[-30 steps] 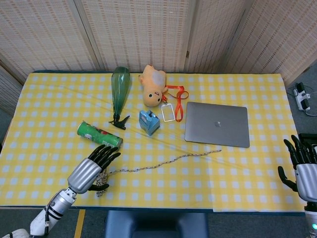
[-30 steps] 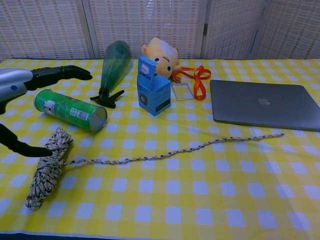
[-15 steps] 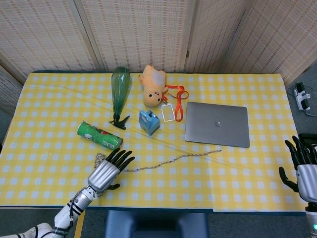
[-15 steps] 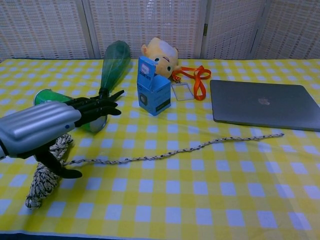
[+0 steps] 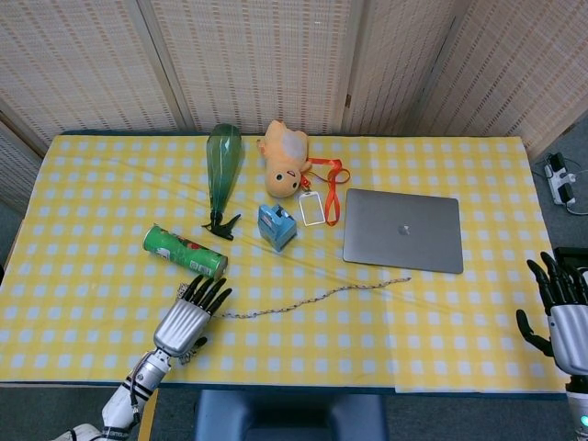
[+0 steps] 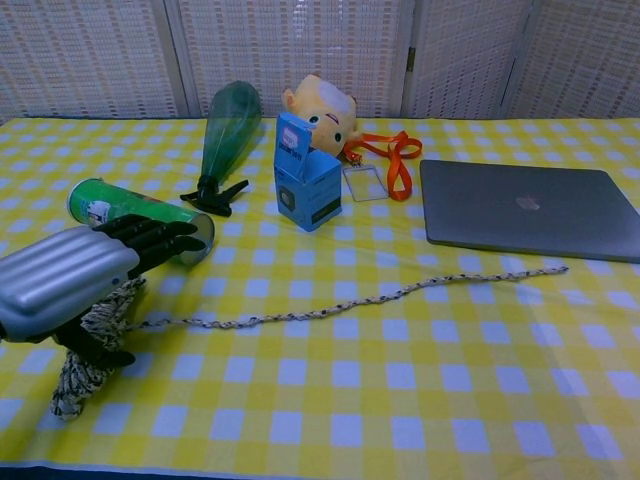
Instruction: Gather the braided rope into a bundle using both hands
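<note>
Table (image 5: 83, 248) under a yellow-and-white check cloth, lightly creased; woven reed screens (image 5: 248, 60) stand behind it, and grey floor with a power strip (image 5: 560, 182) shows far right in the head view.

Left hand (image 5: 188, 315) low at the near-left edge, over the bundled end of the braided rope (image 6: 330, 309). Fingers (image 6: 150, 236) extended and slightly apart, reaching toward the can; thumb hooked down beside the coil. Whether it actually grips the coil, cannot tell. Half a second ago this hand sat further right and forward with its fingers splayed wider; it has since pulled back toward the table edge and the fingers have drawn closer together. A second ago it was further left. Rope tail, the other objects and the right hand unchanged.

Just beyond the left fingertips: green can (image 5: 184, 251), a glossy cylinder lying on its side. Further beyond, a dark green translucent spray bottle (image 5: 222, 165), tapered, lying flat. Rope is speckled white-and-dark braid, the bundle thick and nubbly, the free length trailing rightward from the hand in a shallow wave toward the laptop (image 5: 402, 230), a matte grey slab, closed. Between them: a small blue box (image 5: 277, 226), an orange plush toy (image 5: 285, 158), an orange lanyard with clear badge holder (image 5: 317, 197).

Right hand (image 5: 562, 314) far off beyond the table's right edge, fingers up and spread, holding nothing.
</note>
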Tool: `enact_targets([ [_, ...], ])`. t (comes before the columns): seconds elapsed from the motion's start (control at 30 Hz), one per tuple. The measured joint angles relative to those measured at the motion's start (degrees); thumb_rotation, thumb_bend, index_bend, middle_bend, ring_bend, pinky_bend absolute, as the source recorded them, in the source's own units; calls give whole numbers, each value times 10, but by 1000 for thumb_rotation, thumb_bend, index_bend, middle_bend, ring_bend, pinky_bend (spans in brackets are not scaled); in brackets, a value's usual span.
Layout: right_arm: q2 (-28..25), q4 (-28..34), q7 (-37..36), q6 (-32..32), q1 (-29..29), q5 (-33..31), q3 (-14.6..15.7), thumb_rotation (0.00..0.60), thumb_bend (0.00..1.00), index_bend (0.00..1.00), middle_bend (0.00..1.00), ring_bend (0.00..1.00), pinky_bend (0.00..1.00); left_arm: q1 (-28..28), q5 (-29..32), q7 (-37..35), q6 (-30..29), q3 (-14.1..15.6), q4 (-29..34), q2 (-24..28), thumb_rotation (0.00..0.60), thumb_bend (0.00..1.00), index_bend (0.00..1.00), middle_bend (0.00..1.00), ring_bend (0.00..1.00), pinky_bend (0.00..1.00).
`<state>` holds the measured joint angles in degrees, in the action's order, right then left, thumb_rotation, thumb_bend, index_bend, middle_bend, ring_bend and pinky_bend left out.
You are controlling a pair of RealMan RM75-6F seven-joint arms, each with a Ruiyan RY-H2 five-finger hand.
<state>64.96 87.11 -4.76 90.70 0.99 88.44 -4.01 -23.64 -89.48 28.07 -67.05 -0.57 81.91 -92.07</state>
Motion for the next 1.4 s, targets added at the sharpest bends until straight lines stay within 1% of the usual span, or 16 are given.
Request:
enact_targets([
  [0.3, 1, -5, -6, -1, 0, -2, -1, 600, 456, 0, 1, 101, 0, 33, 57, 21, -23, -4, -8, 19, 600, 135, 0, 0, 0, 0],
  [0.6, 1, -6, -9, -1, 3, 2, -3, 600, 456, 0, 1, 100, 0, 47, 110, 14, -35, -28, -24, 41, 600, 135, 0, 0, 0, 0],
  [0.7, 1, -6, -11, 0, 3, 2, -3, 600, 456, 0, 1, 99, 0, 47, 130, 9, -31, -39, -30, 46, 600, 135, 57, 4, 6, 0],
  [0.77, 2, -8, -13, 2, 2, 2, -3, 600, 456, 0, 1, 99, 0, 47, 139, 3, -26, -42, -27, 53, 600, 135, 129, 44, 43, 0],
  [0.83, 3, -10, -15, 2, 2, 1, -3, 600, 456, 0, 1, 99, 0, 48, 146, -4, -21, -42, -15, 62, 600, 137, 209, 116, 101, 8],
  [0.97, 5, -16, -23, 3, -1, 0, -1, 600, 456, 0, 1, 98, 0, 51, 159, -17, -14, -41, -3, 76, 600, 141, 287, 204, 183, 96],
  [1.0, 5, -18, -24, 4, -1, 0, -1, 600, 456, 0, 1, 98, 0, 52, 161, -21, -13, -40, -3, 77, 600, 144, 301, 221, 202, 140],
  [1.03, 6, -19, -26, 4, -2, -1, -1, 600, 456, 0, 1, 99, 0, 53, 164, -28, -11, -40, -4, 77, 600, 147, 312, 238, 223, 207],
  [1.1, 7, -22, -29, 4, -3, -1, -1, 600, 456, 0, 1, 99, 0, 54, 167, -39, -8, -39, -5, 77, 600, 152, 320, 256, 247, 297],
  [1.13, 7, -23, -31, 4, -3, -1, -1, 600, 456, 0, 1, 99, 0, 55, 170, -48, -5, -39, -6, 78, 600, 155, 324, 263, 258, 321],
  [1.3, 10, -28, -37, 6, -3, 0, -1, 600, 455, 0, 1, 100, 0, 55, 172, -84, 4, -37, -14, 75, 600, 158, 331, 288, 288, 373],
  [1.4, 10, -29, -39, 8, -4, 1, 0, 600, 456, 0, 2, 104, 0, 53, 173, -99, 10, -37, -18, 71, 600, 158, 342, 308, 306, 377],
])
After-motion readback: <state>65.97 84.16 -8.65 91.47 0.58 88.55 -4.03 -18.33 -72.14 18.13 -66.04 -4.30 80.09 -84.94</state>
